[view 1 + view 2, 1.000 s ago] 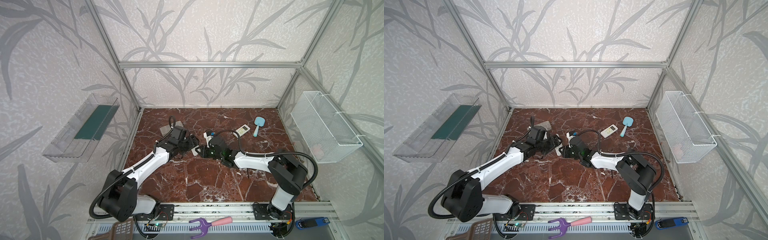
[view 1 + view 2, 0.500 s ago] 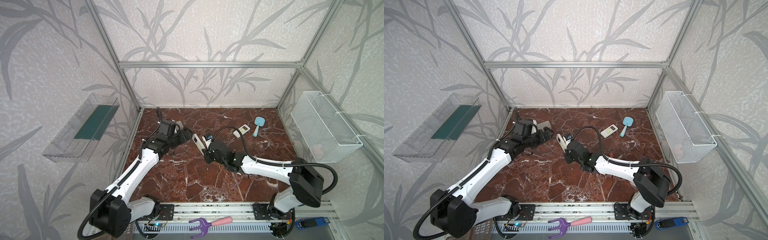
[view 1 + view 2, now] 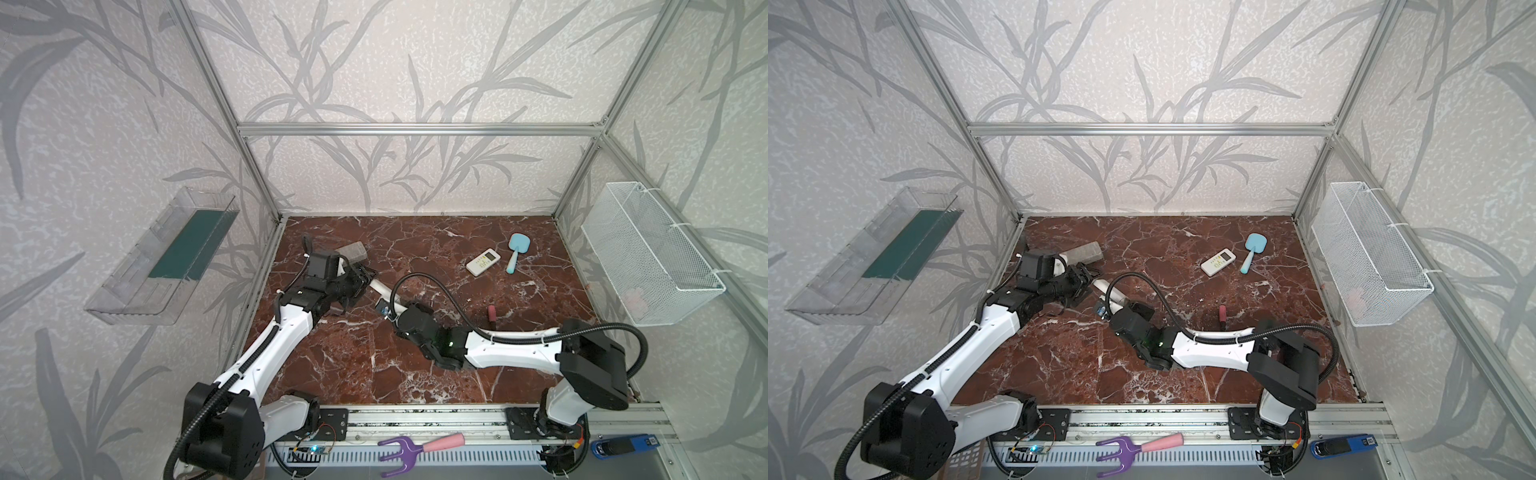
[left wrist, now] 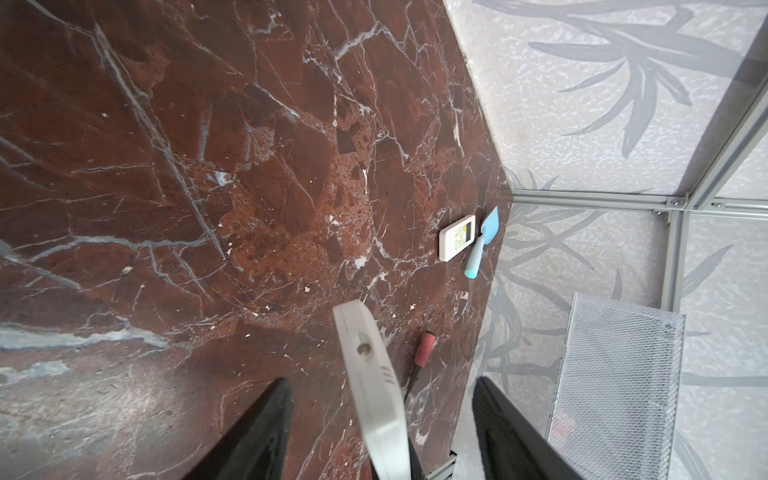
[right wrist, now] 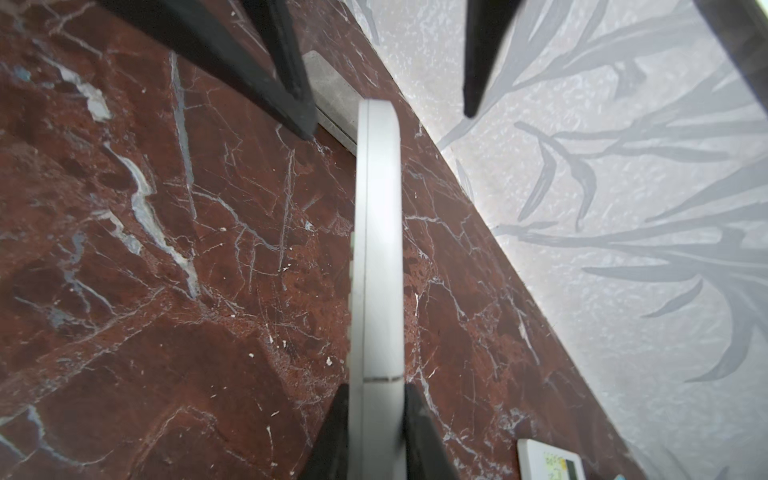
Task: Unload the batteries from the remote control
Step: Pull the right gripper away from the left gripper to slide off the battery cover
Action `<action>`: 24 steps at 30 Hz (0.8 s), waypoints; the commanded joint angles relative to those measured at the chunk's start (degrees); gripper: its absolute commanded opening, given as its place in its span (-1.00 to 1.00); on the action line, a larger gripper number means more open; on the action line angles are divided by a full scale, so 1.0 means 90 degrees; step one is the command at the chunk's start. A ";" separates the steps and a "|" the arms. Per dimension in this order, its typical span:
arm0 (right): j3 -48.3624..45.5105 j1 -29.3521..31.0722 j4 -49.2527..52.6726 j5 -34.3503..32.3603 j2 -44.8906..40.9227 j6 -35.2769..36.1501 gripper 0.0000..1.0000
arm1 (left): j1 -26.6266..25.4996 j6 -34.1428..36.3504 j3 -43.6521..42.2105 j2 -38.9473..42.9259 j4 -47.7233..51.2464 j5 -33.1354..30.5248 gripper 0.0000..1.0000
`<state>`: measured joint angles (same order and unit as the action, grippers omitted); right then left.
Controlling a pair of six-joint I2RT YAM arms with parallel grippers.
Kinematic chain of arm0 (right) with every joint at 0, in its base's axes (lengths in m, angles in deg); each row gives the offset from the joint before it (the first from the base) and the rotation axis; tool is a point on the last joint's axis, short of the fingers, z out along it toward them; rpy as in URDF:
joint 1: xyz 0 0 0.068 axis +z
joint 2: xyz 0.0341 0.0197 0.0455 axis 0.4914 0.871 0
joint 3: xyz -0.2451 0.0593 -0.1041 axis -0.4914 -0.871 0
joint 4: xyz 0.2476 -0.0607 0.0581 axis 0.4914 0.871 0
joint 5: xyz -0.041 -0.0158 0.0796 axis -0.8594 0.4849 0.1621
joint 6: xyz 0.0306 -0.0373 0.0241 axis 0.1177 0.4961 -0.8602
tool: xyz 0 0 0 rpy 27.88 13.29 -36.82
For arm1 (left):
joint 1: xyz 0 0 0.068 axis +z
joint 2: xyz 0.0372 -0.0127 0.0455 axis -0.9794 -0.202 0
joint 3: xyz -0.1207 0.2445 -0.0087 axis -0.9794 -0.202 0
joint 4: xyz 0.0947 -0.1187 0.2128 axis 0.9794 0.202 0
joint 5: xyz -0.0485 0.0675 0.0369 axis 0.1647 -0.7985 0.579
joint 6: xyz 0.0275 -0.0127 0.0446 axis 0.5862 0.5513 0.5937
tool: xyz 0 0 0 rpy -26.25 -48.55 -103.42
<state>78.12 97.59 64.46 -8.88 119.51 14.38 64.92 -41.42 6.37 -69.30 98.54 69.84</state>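
The left gripper (image 3: 365, 277) is at the remote control (image 5: 377, 249), jaws spread either side of its free end, not touching. The right gripper (image 5: 376, 411) pinches the other end, holding it on edge above the bench's left half. No batteries show; presumably they are still inside.

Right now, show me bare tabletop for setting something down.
Bare tabletop lies at back centre, between the grey block and small white remote, and in front, between left forearm and right forearm. Crowded: the middle, where left gripper and right gripper meet at the grey remote.
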 commanded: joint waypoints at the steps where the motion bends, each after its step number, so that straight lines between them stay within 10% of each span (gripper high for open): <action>1: 0.0311 0.0141 -0.1058 -0.0638 0.0359 0.1048 -0.97 | 0.0013 -0.0585 -0.0204 0.0260 -0.0014 0.0036 0.22; 14: 0.0293 0.0648 -0.2404 -0.1395 0.0918 0.1873 -0.91 | 0.0269 -0.0962 -0.0404 0.0360 -0.0089 0.0251 -0.41; 24: 0.0776 0.0735 0.0111 -0.0995 -0.0048 -0.0475 0.16 | 0.0286 -0.0386 -0.0137 0.0463 -0.0629 0.0331 -0.87</action>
<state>81.84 103.75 56.61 -18.96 124.54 20.45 67.17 -46.90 3.27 -66.87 96.14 72.35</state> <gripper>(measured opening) 0.558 0.172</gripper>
